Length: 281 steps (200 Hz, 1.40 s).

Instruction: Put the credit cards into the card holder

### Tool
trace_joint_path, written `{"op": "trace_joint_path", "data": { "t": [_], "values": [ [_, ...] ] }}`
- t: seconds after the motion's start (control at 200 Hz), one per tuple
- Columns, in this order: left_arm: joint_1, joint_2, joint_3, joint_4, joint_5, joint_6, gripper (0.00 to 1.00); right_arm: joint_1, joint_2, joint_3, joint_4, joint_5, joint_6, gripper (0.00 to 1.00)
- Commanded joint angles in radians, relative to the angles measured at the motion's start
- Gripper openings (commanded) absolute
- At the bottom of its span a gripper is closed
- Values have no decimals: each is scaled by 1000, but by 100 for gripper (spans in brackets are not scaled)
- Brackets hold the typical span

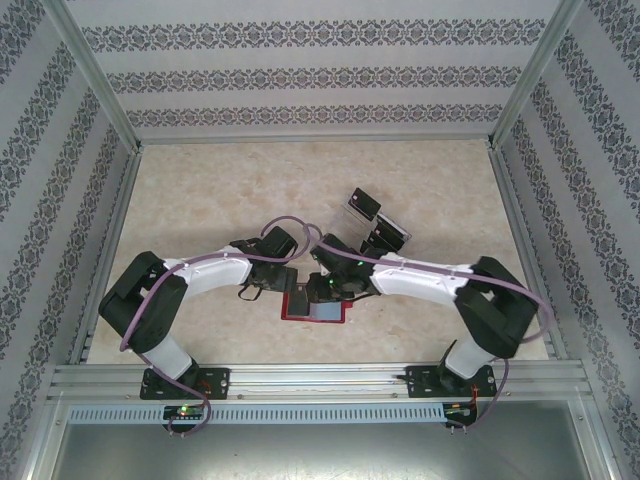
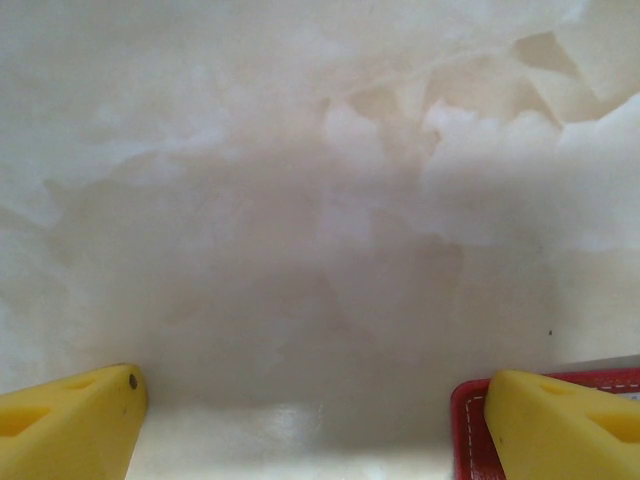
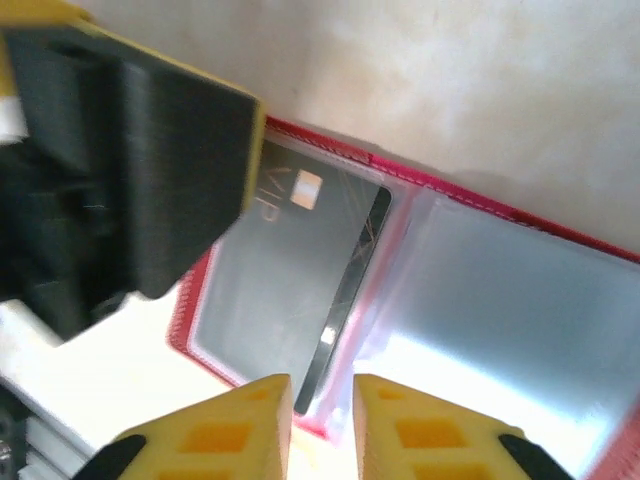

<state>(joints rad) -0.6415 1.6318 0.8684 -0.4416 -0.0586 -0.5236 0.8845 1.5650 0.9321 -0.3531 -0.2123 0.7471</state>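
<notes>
the card holder (image 3: 520,300) lies open on the table (image 2: 300,180), a credit card (image 3: 290,270) tucked in one pocket. the right gripper (image 3: 320,430) has fingers narrowly parted at the card's end; whether they pinch it, i cannot tell. the left gripper (image 2: 315,430) gapes wide, one finger over the holder's red edge.

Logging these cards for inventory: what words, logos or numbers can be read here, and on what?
"VIP": on the black credit card lying in a clear pocket of the red card holder.
The card's other faint markings: too blurred to read.
No other text can be read.
</notes>
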Motion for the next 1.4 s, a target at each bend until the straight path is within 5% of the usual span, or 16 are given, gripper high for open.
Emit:
{"op": "trace_joint_path", "data": {
  "t": [0.0,0.35,1.399],
  "values": [
    [-10,2,-13,-46,-20,17,89,-33,-63,-33,-79,65,-9,34],
    [-7,1,-17,-34,-18,18,89,-44,-22,-97,-30,46,18,44],
    [-8,3,-35,-9,-5,8,89,-6,66,-44,122,-62,62,46]
  ]
}}
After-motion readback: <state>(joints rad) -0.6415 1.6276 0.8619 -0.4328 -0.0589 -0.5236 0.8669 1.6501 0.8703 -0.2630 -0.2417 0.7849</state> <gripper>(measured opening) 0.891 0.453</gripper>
